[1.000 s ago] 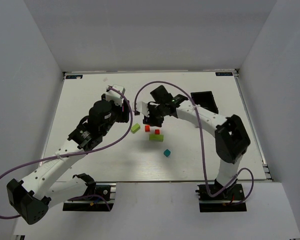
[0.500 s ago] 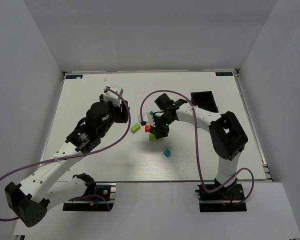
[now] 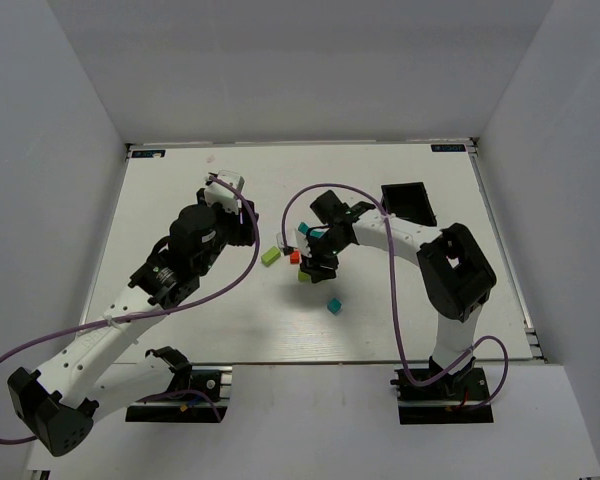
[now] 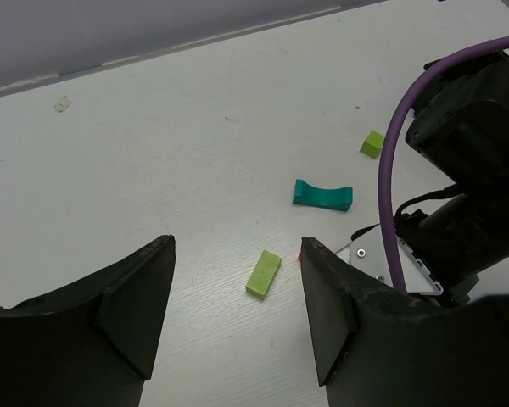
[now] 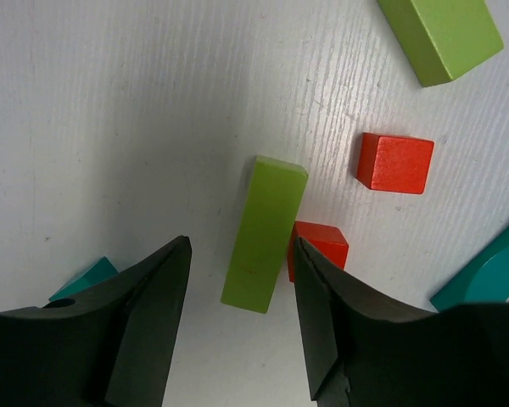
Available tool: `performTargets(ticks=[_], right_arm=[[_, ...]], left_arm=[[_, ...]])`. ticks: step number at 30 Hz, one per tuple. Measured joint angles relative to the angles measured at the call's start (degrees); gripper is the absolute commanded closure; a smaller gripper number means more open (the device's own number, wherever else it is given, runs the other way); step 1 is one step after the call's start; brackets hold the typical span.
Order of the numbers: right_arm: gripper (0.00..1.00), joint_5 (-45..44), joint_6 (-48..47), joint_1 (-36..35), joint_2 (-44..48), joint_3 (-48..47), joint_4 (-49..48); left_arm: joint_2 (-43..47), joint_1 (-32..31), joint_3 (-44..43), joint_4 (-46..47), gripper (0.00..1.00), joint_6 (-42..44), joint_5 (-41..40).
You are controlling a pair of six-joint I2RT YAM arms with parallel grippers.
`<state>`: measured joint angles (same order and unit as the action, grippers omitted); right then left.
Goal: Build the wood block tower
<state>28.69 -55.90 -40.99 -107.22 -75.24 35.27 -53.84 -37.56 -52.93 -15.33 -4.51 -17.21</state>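
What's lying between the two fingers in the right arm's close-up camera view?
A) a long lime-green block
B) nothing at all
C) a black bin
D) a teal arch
A: the long lime-green block lies flat on the table in the gap between the open fingers of the right gripper, with a red block right against its side.

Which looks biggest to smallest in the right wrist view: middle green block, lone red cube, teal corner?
1. middle green block
2. lone red cube
3. teal corner, mostly hidden, so its real size is unsure
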Motion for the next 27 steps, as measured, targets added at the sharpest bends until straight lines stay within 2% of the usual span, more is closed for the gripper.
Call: performTargets(ticks=[14,24,27], right_arm=[[0.41,0.1,2.2,-1.3,-1.0,0.2,-5.5],[0.41,-1.8,3.0,-1.6,-3.3,0.2,-5.9],[0.48,-2.6,3.0,-1.7,-3.4,0.2,-6.3]], left_arm=[[0.0,0.0,0.0,0.4,0.29,0.0,0.0],[0.0,0.0,0.0,0.4,0.29,0.0,0.0],[0.0,0.0,0.0,0.4,0.29,0.0,0.0]])
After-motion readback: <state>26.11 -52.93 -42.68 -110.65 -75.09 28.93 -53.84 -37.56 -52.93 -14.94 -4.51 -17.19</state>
